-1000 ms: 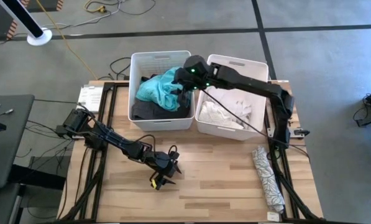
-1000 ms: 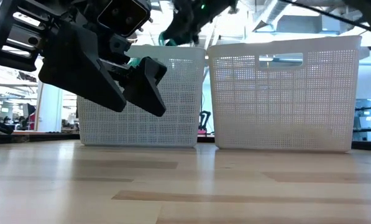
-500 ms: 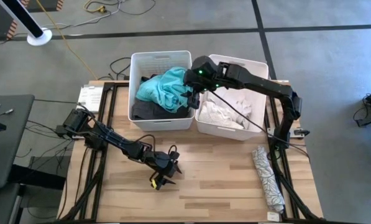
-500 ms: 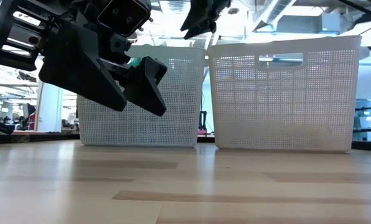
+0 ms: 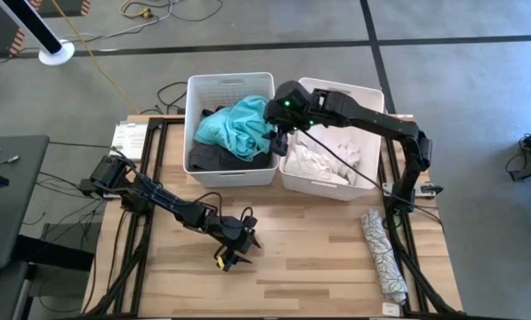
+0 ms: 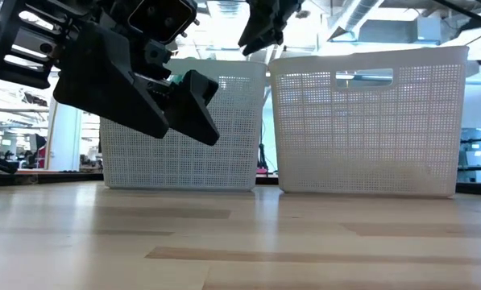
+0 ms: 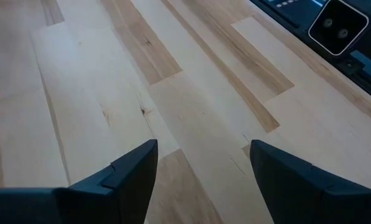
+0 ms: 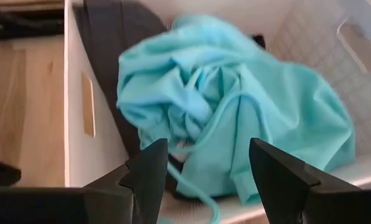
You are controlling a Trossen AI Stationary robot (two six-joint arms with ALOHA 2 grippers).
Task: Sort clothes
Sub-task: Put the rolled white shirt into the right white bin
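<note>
Right gripper (image 5: 277, 140) wide open, empty, over teal top (image 5: 237, 124) in left bin (image 5: 203, 85). Drop looks done; next: patterned cloth (image 5: 382, 250) on table.

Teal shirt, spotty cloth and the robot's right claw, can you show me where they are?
teal garment (image 5: 234, 124): high view, middle of its bunched top.
patterned garment (image 5: 382, 252): high view, middle of the roll.
right gripper (image 5: 277, 142): high view, between its fingertips.
</note>
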